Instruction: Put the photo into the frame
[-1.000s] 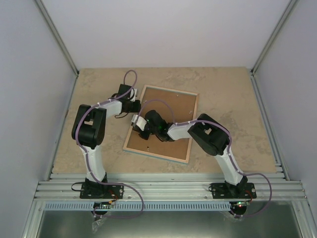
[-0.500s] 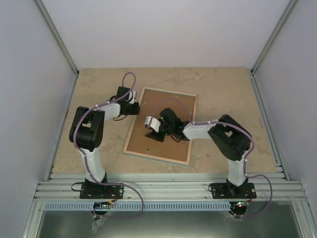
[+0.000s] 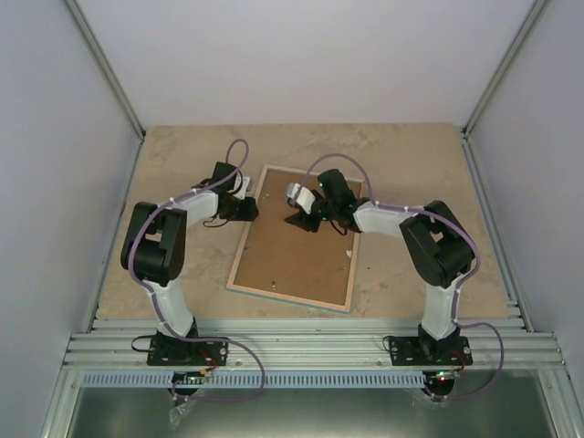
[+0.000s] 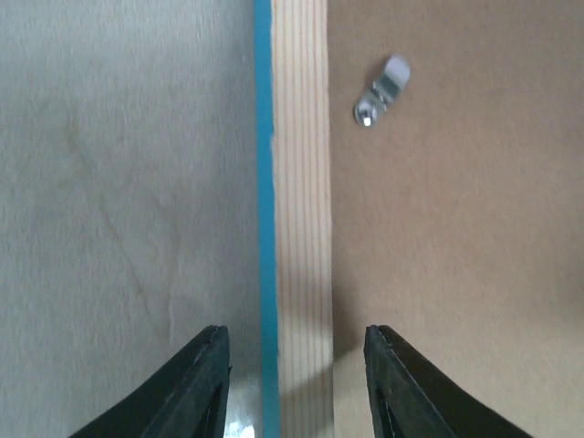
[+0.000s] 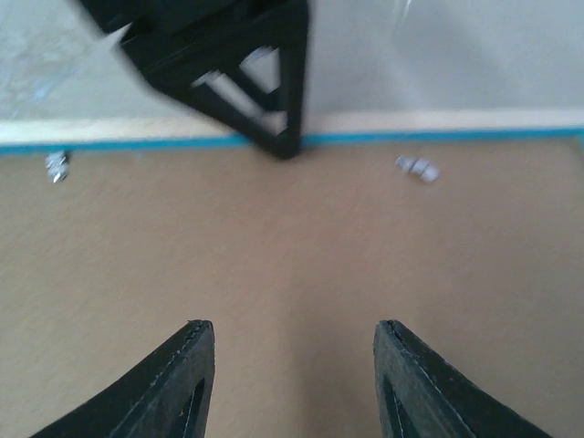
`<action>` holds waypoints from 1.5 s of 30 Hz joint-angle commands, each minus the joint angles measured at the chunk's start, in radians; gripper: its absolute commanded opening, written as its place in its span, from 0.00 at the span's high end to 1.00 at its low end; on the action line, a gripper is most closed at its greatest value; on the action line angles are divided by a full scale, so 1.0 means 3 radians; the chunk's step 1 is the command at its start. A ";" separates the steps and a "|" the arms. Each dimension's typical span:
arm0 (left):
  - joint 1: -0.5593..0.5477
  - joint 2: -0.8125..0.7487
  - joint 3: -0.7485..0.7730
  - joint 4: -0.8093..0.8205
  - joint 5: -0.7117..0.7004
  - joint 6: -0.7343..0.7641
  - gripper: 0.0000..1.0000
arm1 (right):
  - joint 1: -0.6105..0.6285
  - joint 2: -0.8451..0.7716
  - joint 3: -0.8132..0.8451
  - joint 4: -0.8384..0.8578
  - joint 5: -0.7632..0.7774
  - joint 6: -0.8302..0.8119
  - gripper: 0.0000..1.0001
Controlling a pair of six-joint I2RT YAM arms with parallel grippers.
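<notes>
The frame (image 3: 286,294) lies face down on the table, showing its light wood rail (image 4: 301,182) with a turquoise strip (image 4: 263,182) beside it. The brown backing board (image 3: 297,260) fills it. My left gripper (image 3: 250,211) is open at the frame's left edge, its jaws standing on either side of the rail (image 4: 297,370) with gaps showing. My right gripper (image 3: 301,222) is open just above the far part of the backing board (image 5: 292,274), with nothing between its fingers (image 5: 292,360). The photo is hidden or out of view.
Small metal clips (image 4: 381,91) (image 5: 417,167) (image 5: 57,164) sit on the backing board near the rail. In the right wrist view the left gripper's fingers (image 5: 274,91) reach down to the frame's edge. Beige tabletop (image 3: 411,164) surrounds the frame, with white walls on three sides.
The right gripper has opened and moved from the middle of the backing board toward its far end. The left gripper has opened at the frame's left edge.
</notes>
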 commanded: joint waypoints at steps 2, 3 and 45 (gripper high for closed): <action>0.0066 -0.0217 -0.0051 -0.0618 0.0044 0.0420 0.55 | -0.0050 0.0276 0.0543 -0.0177 -0.0073 -0.0220 0.50; 0.0104 -0.0235 -0.0099 -0.0640 0.0089 0.0468 0.53 | -0.0051 0.0336 0.0631 -0.0223 -0.0057 -0.0230 0.50; 0.0048 0.0013 -0.0463 -0.0534 0.0600 0.0836 1.00 | 0.0116 0.2018 0.2526 -0.1008 -0.0228 0.0677 0.87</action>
